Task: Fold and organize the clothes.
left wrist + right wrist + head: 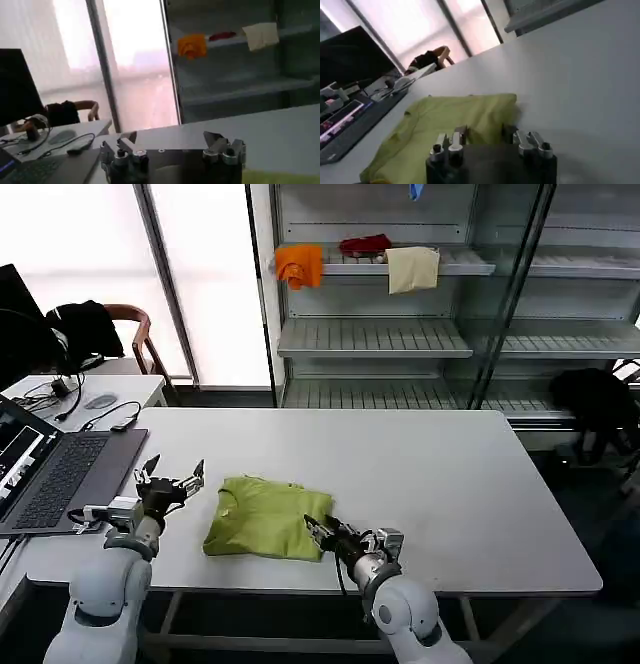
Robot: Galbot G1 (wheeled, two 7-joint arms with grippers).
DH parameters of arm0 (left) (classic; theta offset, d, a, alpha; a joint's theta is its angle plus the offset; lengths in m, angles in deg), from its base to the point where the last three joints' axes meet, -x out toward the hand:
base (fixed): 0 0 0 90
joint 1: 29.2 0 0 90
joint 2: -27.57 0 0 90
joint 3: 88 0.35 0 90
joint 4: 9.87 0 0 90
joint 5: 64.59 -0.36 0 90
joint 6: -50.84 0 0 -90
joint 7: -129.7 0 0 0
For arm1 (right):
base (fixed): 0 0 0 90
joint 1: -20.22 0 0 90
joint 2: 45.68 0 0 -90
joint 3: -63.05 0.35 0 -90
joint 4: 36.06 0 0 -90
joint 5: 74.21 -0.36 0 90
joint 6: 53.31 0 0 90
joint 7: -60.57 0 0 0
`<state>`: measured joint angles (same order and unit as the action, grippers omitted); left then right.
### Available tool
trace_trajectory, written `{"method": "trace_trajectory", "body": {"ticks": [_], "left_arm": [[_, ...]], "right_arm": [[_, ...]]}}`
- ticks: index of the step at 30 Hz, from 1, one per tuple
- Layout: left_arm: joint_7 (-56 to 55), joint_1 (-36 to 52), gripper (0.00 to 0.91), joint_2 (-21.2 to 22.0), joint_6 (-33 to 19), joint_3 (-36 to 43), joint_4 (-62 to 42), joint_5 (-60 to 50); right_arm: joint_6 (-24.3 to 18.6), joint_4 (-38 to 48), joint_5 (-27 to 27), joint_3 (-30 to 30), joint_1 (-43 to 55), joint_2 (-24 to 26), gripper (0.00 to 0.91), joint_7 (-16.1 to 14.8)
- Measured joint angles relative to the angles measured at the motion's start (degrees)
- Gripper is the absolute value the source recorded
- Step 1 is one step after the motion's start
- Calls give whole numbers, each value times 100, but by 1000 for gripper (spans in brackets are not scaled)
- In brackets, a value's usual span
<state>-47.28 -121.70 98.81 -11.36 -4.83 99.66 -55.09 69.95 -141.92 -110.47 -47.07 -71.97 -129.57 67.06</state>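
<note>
The clothes are one lime-green T-shirt (264,518), folded into a compact rectangle near the front of the white table (430,484). My left gripper (172,476) hovers just off the shirt's left side, collar end, open with nothing between its fingers. In the left wrist view the left gripper (170,142) has its fingertips (126,142) spread wide over bare table, and a sliver of the green T-shirt (282,177) shows at the edge. My right gripper (320,533) is at the shirt's front right corner. In the right wrist view the right gripper (485,134) stands open against the green T-shirt (455,117).
An open laptop (58,476) with cables lies on the table's left, close to my left arm. Behind the table, a shelf rack holds an orange cloth (300,264), a red cloth (365,245) and a cream cloth (412,268). A black garment (598,399) hangs at the right.
</note>
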Motion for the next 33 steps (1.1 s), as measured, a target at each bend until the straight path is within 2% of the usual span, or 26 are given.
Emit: {"method": "trace_trajectory", "body": {"ticks": [17,33], "left_arm": [[-1,-20,907,-18,-2,-304,-38,112],[-1,-119,907,4,0,-358,0,158]], "right_arm": [[25,-46,-70,154,38,76,0,353],[32,-355,-227,557,-13,600,0,521]]}}
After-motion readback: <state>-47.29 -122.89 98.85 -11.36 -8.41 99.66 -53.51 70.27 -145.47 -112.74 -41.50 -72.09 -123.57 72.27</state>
